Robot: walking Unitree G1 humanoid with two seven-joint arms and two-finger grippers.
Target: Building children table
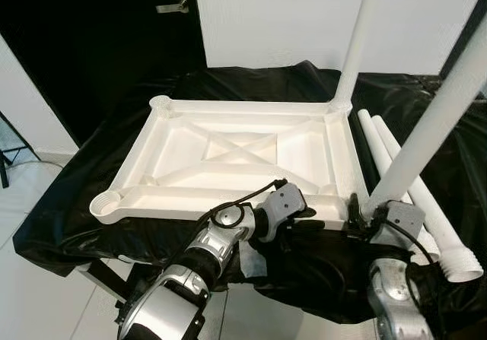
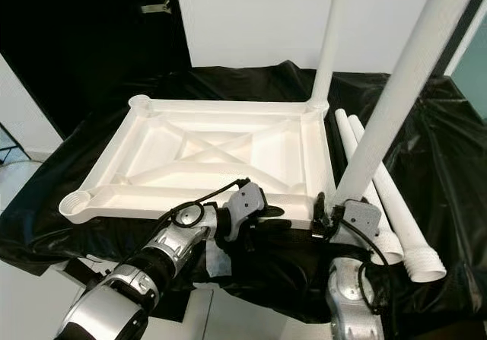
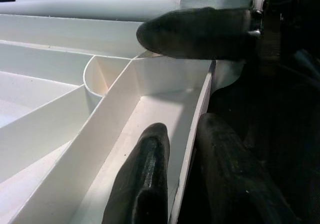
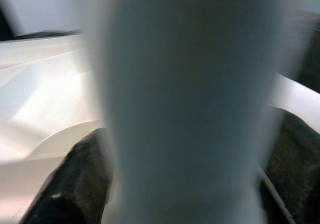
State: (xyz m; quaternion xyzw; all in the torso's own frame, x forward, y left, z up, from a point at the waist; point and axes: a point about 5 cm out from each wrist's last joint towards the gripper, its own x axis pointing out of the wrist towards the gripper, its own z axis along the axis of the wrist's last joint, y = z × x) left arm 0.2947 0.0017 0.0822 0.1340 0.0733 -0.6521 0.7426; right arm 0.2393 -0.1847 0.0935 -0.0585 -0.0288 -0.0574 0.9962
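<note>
A white plastic tabletop (image 1: 144,154) lies upside down on a black-draped surface. One white leg (image 1: 358,43) stands in its far right corner and another leg (image 1: 434,119) rises from the near right corner. My left gripper (image 1: 304,217) is shut on the tabletop's near rim, one finger (image 3: 145,179) inside the wall and one outside. My right gripper (image 1: 369,212) is shut around the base of the near right leg (image 4: 185,108), with a finger (image 4: 75,184) on each side. The two left corner sockets (image 1: 106,201) are open.
Two loose white legs (image 1: 396,165) lie on the black cloth (image 1: 68,203) just right of the tabletop, their threaded ends overhanging the near edge. A dark door with a handle (image 1: 173,5) stands behind on the left. White floor lies below the near edge.
</note>
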